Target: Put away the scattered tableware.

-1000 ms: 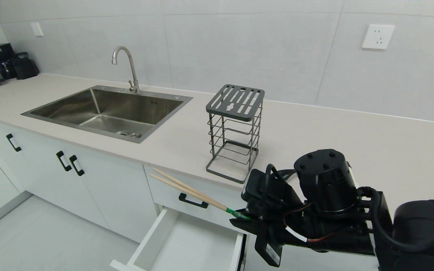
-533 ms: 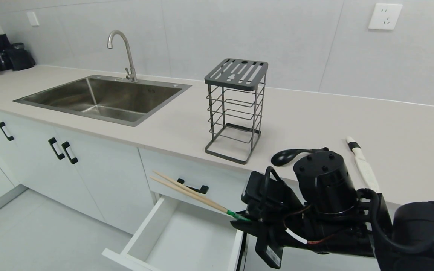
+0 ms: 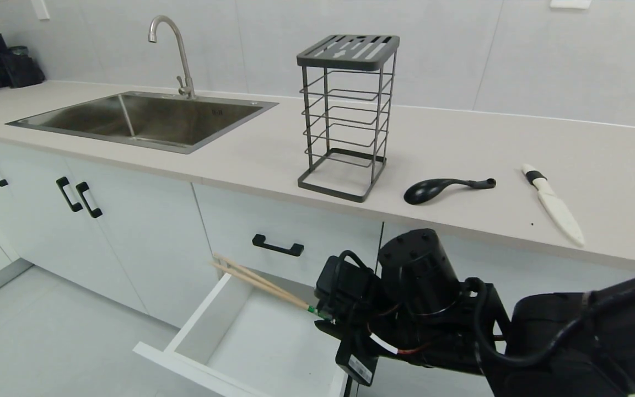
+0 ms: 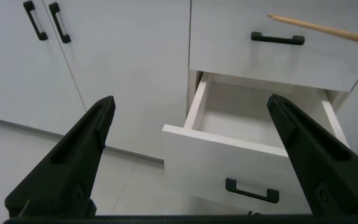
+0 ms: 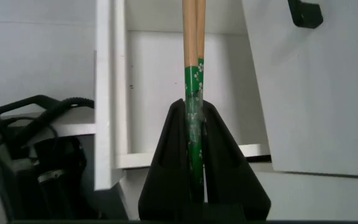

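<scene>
the right claw grips the chopsticks over the open drawer, not dropped in yet, and the spoon and knife wait on the far counter.

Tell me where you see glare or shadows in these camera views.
Head view: even light; the steel sink shows dull reflections, no hard glare; the rack and spoon cast faint shadows on the counter. Left wrist view: the open left gripper looks dark against the pale drawer. Right wrist view: the right gripper, shut on the chopsticks, is dark too.
</scene>
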`<state>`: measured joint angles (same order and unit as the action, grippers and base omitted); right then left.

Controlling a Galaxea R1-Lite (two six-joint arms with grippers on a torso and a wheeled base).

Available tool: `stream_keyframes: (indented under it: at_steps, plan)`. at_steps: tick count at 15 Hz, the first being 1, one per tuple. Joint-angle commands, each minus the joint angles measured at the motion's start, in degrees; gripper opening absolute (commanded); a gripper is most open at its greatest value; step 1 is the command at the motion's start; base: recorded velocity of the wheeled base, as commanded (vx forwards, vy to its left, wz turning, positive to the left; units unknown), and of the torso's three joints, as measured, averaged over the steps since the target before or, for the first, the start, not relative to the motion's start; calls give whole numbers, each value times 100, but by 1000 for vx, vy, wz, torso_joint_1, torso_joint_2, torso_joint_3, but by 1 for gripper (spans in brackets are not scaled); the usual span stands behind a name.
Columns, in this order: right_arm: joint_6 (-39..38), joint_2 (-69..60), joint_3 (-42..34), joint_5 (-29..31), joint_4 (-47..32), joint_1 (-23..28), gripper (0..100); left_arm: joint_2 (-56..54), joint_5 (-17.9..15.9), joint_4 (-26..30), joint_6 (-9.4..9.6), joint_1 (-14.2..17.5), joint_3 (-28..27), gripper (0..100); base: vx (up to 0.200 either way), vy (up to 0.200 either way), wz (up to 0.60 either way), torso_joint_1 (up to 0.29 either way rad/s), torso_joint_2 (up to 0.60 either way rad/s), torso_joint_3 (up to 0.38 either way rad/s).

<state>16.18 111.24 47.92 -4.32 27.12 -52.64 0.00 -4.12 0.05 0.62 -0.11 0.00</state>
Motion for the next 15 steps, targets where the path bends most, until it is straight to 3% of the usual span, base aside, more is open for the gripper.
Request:
stream_keyframes:
  at_steps: [1,7,15]
  plan:
    - [-1,539,323,62,-5,-18,0,9,-1,-5,-1,2,0,100,0,0,0,-212,466,246]
    - [35,1137,894,71,-260,-36,0,9,-1,-5,-1,-7,0,100,0,0,0,-194,409,187]
    - [79,1532,1729,625,-1016,-1,0,9,-1,-5,-1,2,0,100,0,0,0,-16,48,31]
